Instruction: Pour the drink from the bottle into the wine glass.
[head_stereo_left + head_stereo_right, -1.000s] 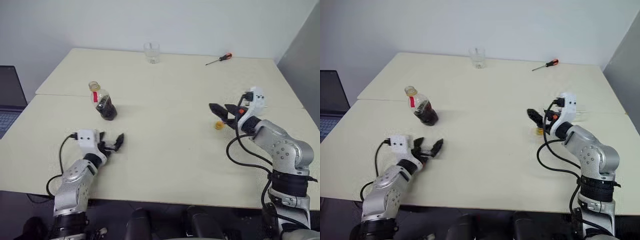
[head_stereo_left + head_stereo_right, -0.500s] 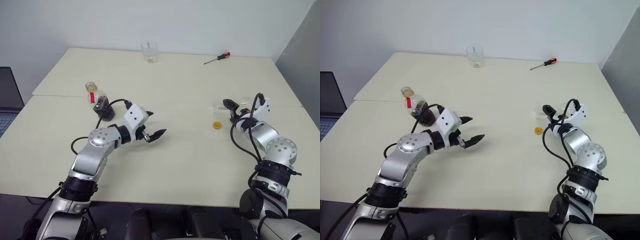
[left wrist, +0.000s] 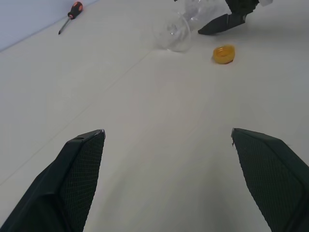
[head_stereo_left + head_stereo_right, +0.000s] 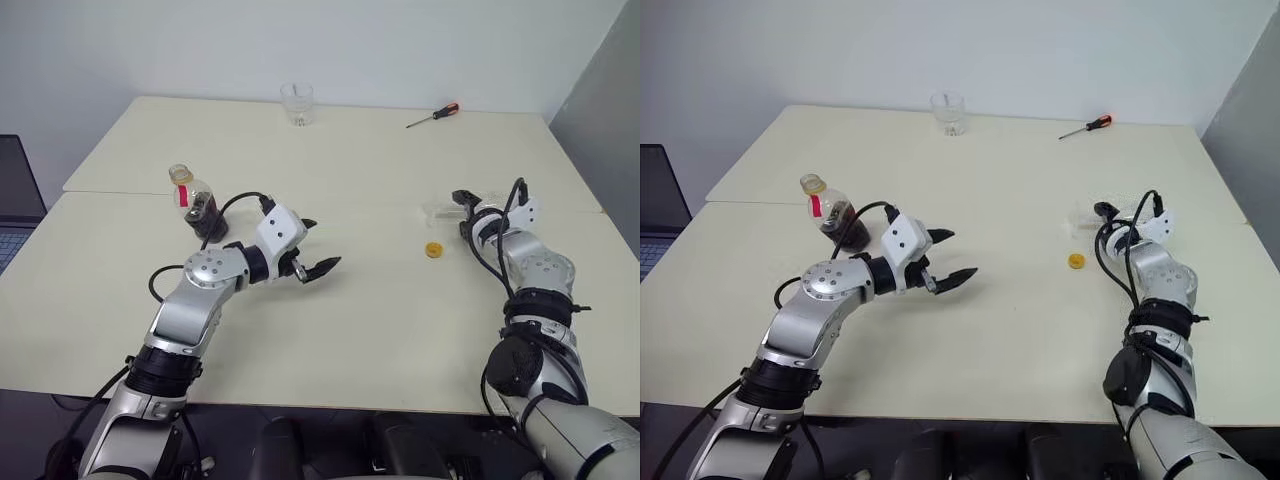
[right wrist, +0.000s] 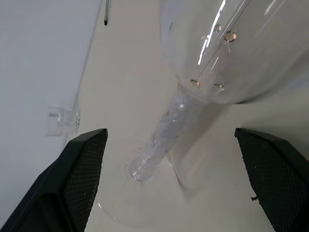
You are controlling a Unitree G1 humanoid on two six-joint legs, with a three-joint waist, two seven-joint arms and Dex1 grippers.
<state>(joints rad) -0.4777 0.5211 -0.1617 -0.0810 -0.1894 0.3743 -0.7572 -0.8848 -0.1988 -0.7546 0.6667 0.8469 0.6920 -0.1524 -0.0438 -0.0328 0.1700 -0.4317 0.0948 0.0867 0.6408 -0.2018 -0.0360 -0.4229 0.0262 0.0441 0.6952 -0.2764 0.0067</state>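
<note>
Left black two-fingered gripper (image 4: 315, 247) spread wide, arm bent inward; right black two-fingered gripper (image 4: 463, 212) likewise agape, arm stretched forward.

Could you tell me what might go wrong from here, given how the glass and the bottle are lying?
1. The wine glass lies on its side by the open right gripper; a nudge could roll it across the table.
2. The bottle stands uncapped, its yellow cap lying apart, so a bump from the open left gripper or its cable could spill the drink.

A short clear tumbler (image 4: 298, 103) and an orange-handled screwdriver (image 4: 434, 115) are seen at the cream table's (image 4: 350, 320) far edge.
</note>
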